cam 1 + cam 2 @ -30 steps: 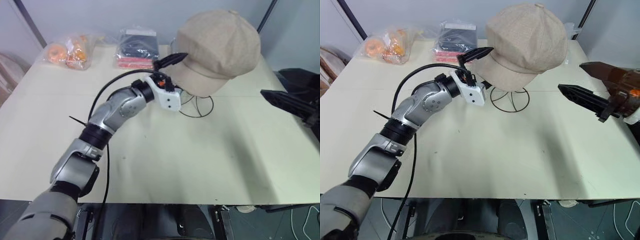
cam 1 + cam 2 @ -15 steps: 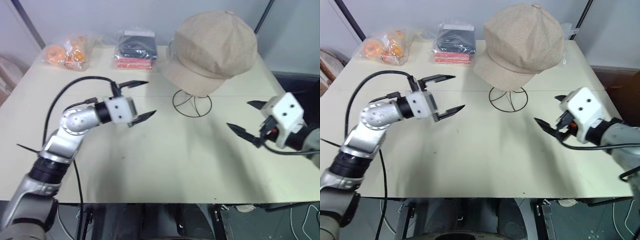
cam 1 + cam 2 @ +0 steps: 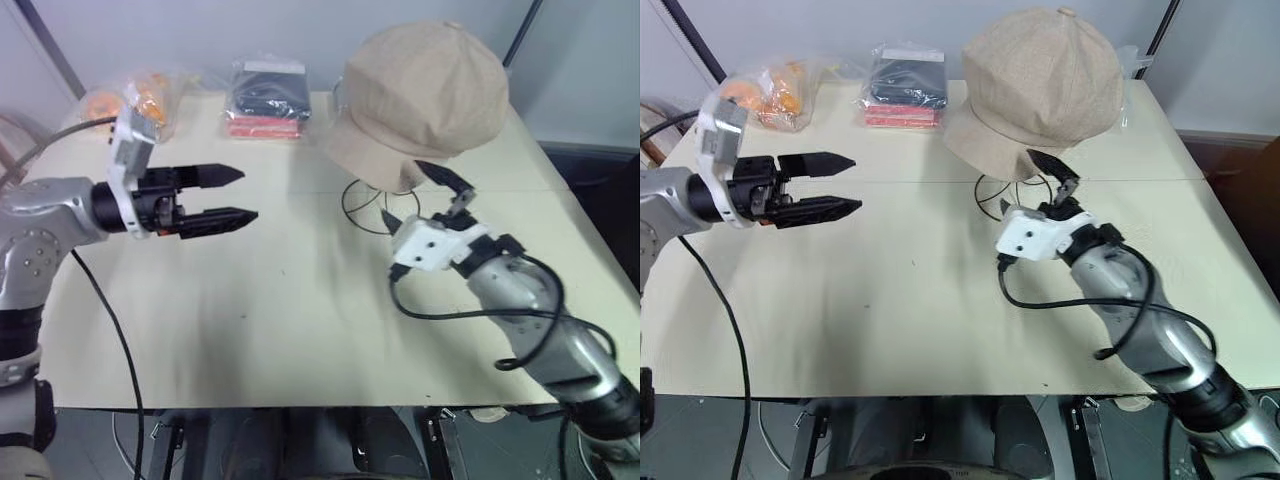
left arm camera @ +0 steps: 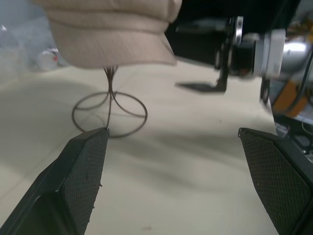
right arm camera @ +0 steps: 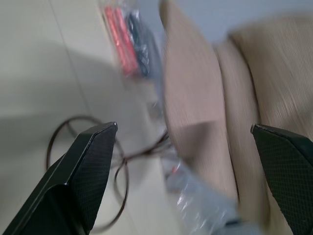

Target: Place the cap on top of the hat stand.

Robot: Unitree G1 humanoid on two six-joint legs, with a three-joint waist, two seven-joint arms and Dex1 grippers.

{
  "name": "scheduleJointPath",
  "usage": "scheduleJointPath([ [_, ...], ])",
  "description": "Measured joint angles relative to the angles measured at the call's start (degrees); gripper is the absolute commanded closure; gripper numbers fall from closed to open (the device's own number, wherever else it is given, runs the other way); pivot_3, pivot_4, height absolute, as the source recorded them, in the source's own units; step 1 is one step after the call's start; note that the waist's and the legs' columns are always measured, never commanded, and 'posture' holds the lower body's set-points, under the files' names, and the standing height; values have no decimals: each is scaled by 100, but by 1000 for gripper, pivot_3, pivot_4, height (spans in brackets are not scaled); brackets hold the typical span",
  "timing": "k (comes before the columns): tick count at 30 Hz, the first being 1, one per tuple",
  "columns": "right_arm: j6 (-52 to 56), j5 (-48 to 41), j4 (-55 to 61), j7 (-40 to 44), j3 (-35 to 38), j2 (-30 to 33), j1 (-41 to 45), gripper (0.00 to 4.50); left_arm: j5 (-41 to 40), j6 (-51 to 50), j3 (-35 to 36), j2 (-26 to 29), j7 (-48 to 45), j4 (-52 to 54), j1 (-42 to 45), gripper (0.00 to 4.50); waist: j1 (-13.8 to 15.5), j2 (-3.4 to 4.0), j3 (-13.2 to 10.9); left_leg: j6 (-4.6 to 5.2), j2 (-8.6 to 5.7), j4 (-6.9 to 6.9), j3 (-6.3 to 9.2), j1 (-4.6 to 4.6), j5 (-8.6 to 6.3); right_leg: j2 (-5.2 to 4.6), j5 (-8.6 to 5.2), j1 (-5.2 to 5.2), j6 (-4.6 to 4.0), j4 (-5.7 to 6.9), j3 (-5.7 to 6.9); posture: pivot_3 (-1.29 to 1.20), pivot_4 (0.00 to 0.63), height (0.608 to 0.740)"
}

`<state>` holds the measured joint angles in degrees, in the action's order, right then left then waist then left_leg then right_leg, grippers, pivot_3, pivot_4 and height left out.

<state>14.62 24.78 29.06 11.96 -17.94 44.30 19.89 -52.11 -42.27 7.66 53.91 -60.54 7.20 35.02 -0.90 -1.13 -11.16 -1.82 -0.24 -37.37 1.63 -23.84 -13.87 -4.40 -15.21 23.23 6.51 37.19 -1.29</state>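
- The left pincer (image 3: 228,195) is held level, pointing toward the robot's right, its two black fingers spread apart side by side and gripping nothing.
- The right arm bends inward from the right; its pincer (image 3: 1030,184) points forward and slightly up, fingers (image 3: 1045,161) wide apart and empty.

Beige cap (image 3: 1045,85) on a dark brown wire stand (image 3: 992,195); cream worktop (image 3: 910,300); to the left of the cap, an orange-filled bag (image 3: 765,92) and a black-and-red packet (image 3: 905,88).
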Motion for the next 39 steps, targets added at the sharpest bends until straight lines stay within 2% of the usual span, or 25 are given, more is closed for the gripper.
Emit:
scheduleJointPath([
  [4, -554, 1001, -820, -565, -270, -413, 362, 0, 49, -88, 15, -156, 125, -44, 172, 73, 1, 0, 0, 0, -1, 3, -1, 0, 0, -1, 0, 2, 0, 0, -2, 0, 150, 740],
  [12, -1129, 1971, -1566, -1102, -304, -953, 516, 0, 215, -117, 21, -276, 204, -182, 380, 73, -12, -1, 0, -1, -1, 4, 0, 0, 1, 0, 1, 4, -1, 3, -3, 0, 150, 740],
  [15, -1253, 2122, -1579, -1166, -283, -1123, 632, 876, 298, -114, 21, -319, 204, -200, 434, 0, -15, 0, 0, -1, -1, 5, 0, 1, 1, 0, 1, 4, -1, 3, -3, 0, 150, 740],
  [22, -1337, 2237, -1609, -1170, -91, -1239, 603, 4456, 418, -113, 21, -350, 190, -215, 446, 0, -9, 0, 0, -1, -2, 5, 1, 1, 1, -1, 1, 3, 0, 4, -3, 0, 150, 740],
  [27, -1523, 2190, -1596, -1152, 175, -1216, 597, 4456, 422, -114, 22, -393, 172, -239, 521, 0, -13, 0, 0, -1, -1, 5, 0, 1, 1, -1, 1, 3, 0, 3, -3, 0, 150, 740],
  [29, -1863, 1985, -1546, -1074, 358, -978, 589, 4456, 433, -114, 22, -398, 162, -260, 520, 0, -6, 1, -1, -1, -2, 5, 0, 0, 1, -1, 1, 3, 0, 3, -3, 0, 150, 740],
  [35, -3240, 442, -1554, -451, 1185, -105, 727, 4456, 537, -111, 23, -401, 81, -345, 527, 0, -13, 2, -2, -1, -1, 8, -2, 3, 1, -3, 1, 1, 0, 2, -4, 0, 150, 740],
  [39, -4648, -571, -2309, 34, 1499, 541, 1162, 4456, 583, -103, 23, -442, 40, -474, 602, 0, -31, 1, -2, -1, 1, 12, -4, 9, 1, -3, 1, -1, 0, 0, -5, 0, 150, 740],
])
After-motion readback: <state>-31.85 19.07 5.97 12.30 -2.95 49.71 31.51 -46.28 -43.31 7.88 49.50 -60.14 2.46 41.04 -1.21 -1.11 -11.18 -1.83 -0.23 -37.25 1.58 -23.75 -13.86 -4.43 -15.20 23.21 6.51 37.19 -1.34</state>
